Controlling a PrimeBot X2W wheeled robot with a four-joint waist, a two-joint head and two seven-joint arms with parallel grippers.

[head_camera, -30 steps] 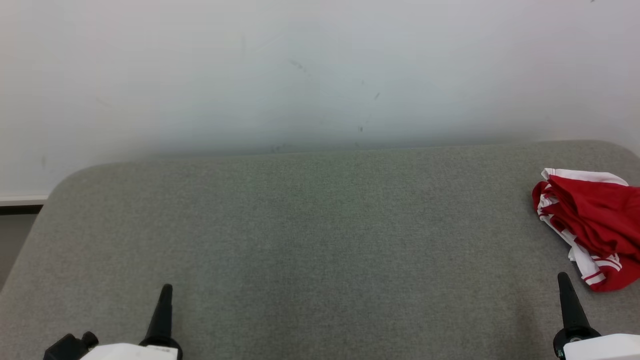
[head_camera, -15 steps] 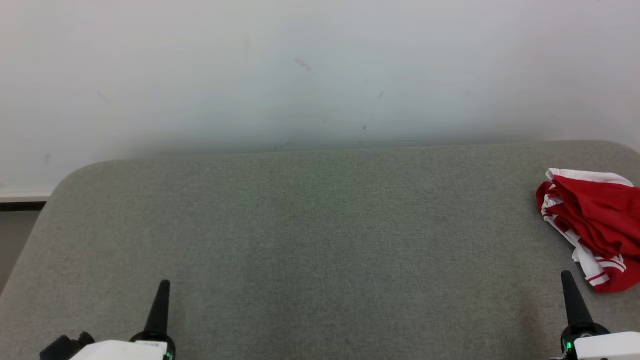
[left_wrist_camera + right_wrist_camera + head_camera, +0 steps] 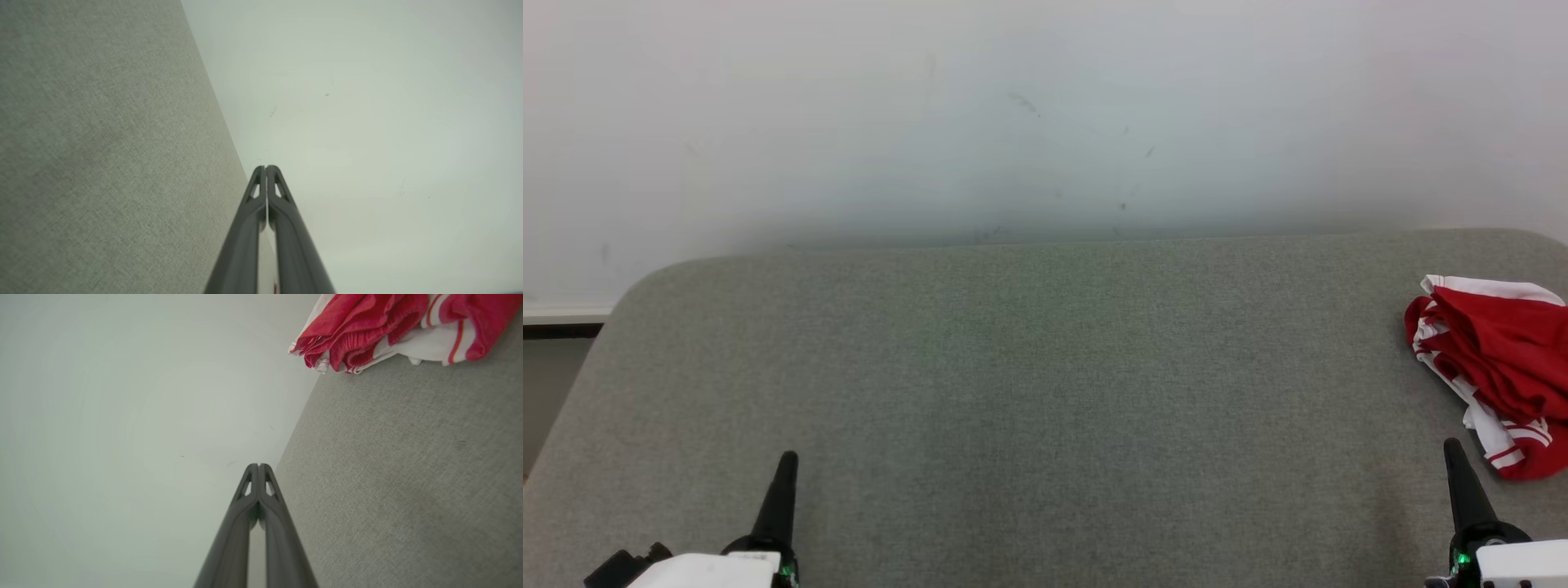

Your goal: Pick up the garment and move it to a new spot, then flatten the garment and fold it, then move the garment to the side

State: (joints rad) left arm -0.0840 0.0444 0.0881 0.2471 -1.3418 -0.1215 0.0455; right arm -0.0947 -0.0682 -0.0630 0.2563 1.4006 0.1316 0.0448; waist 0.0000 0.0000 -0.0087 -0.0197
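Currently the red-and-white garment (image 3: pixel 1494 359) lies bunched at the far right of the grey padded surface (image 3: pixel 1029 384), just beyond the right gripper (image 3: pixel 1451 447). Both that gripper and the left gripper (image 3: pixel 787 459) sit near, fingers pressed together, holding nothing.

No text, label, brand, number or sign can be read anywhere.
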